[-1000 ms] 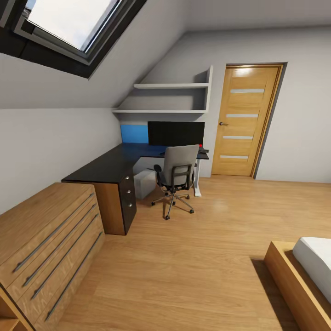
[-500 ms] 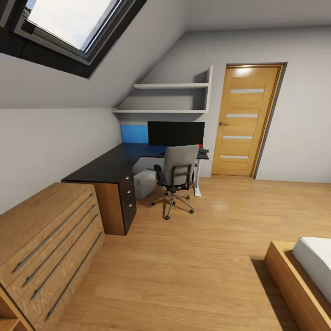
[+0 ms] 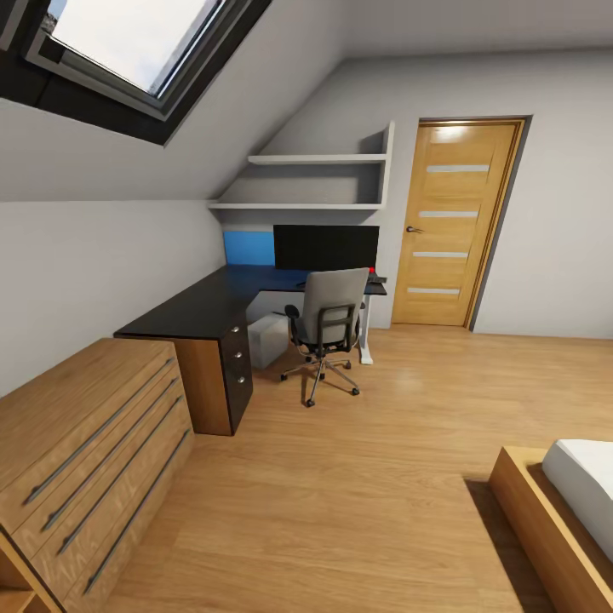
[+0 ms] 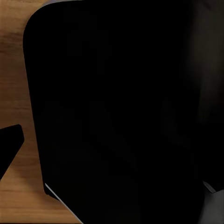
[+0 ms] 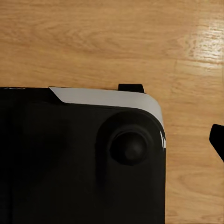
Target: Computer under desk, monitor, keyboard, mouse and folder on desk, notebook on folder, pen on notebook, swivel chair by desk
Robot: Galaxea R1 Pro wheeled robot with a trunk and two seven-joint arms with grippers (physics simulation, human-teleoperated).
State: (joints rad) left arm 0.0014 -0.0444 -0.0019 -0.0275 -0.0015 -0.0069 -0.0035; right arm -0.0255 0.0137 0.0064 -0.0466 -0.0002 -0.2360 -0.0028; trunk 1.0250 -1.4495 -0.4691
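Note:
Across the room stands the L-shaped black-topped desk (image 3: 191,308), its dark drawer unit at the near end. The wide black monitor (image 3: 326,247) is on the far wing, a red dot at its lower right corner. The grey swivel chair (image 3: 328,323) faces the desk with its back to me, and that back hides the seat. The pale computer (image 3: 269,338) sits on the floor under the desk, left of the chair. Keyboard, mouse, folder, notebook and pen are hidden or too small to make out. One dark fingertip (image 4: 9,147) edges the left wrist view, another fingertip (image 5: 218,140) the right wrist view, both over wooden floor.
A light wooden dresser (image 3: 81,451) with long bar handles stands at my near left. A bed corner (image 3: 553,511) is at the near right. A wooden door (image 3: 455,223) is right of the desk, wall shelves (image 3: 315,180) and a blue panel (image 3: 248,249) above it. Open floor lies between.

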